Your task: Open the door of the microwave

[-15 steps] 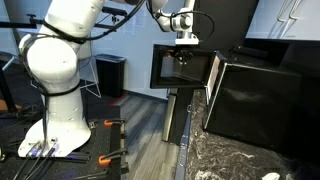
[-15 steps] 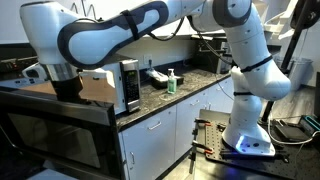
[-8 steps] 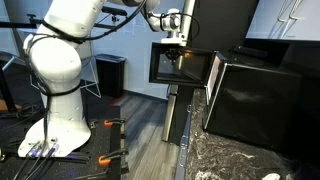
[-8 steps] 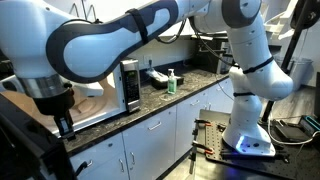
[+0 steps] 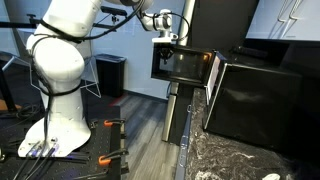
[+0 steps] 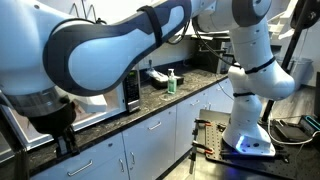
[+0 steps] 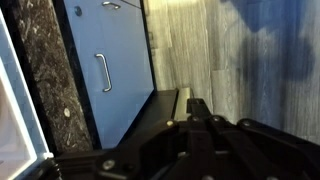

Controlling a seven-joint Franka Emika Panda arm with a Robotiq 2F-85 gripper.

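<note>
Door stands wide open, upper centre of frame, hinged on microwave front, right side. Gripper at door's upper-left corner; fingers shut, can't tell any hold.

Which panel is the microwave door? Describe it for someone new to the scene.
Find the big black microwave on the speckled counter in an exterior view. The door is the flat panel swung out from its front, with the gripper at its far end. Unlike the tall plain cabinet panel behind, it has a thick frame around a glossy window.
</note>
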